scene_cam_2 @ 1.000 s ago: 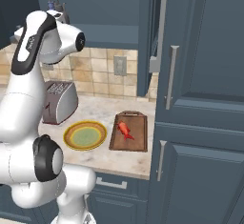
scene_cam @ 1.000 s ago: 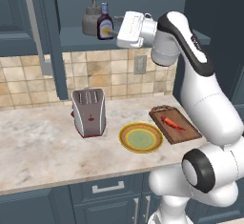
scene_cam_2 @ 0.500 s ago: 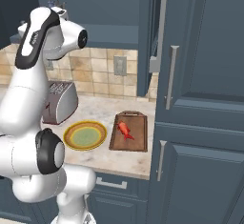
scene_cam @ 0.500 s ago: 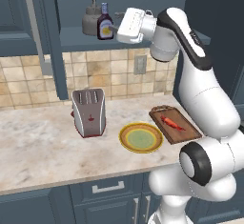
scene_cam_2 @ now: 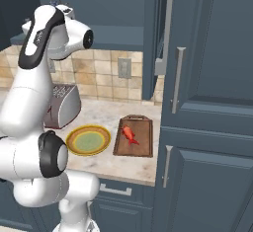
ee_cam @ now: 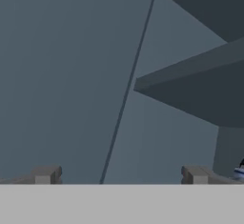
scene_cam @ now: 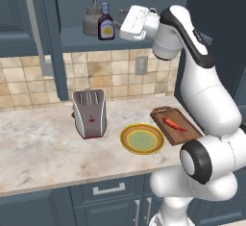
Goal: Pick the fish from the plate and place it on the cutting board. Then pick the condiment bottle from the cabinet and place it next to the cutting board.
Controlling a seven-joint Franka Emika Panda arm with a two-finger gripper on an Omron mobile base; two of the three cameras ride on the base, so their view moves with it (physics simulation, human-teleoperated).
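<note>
The small red-orange fish (scene_cam: 173, 123) (scene_cam_2: 130, 134) lies on the dark brown cutting board (scene_cam: 186, 132) (scene_cam_2: 141, 147). Left of the board sits the yellow-rimmed plate (scene_cam: 126, 138) (scene_cam_2: 72, 138), with nothing on it. On the open shelf of the blue-grey cabinet (scene_cam: 77, 41) stands the condiment bottle (scene_cam: 105, 25), brown with a yellow label. My gripper (scene_cam: 121, 22) is up at shelf height, just right of the bottle and apart from it. In the hand view the gripper (ee_cam: 120, 175) is open and holds nothing, and the bottle's cap (ee_cam: 239, 171) peeks in at the lower right edge.
A grey kettle-like pot (scene_cam: 90, 20) (scene_cam_2: 55, 0) stands behind and left of the bottle. A silver toaster (scene_cam: 89, 113) (scene_cam_2: 62, 105) sits on the counter left of the plate. The open cabinet door (scene_cam: 45, 32) hangs at the left, and tall cabinets (scene_cam_2: 207, 102) stand to the right.
The hand has moved slightly up and to the right along the shelf, away from the bottle. Its jaws have stayed open. The fish, board and plate have not moved.
</note>
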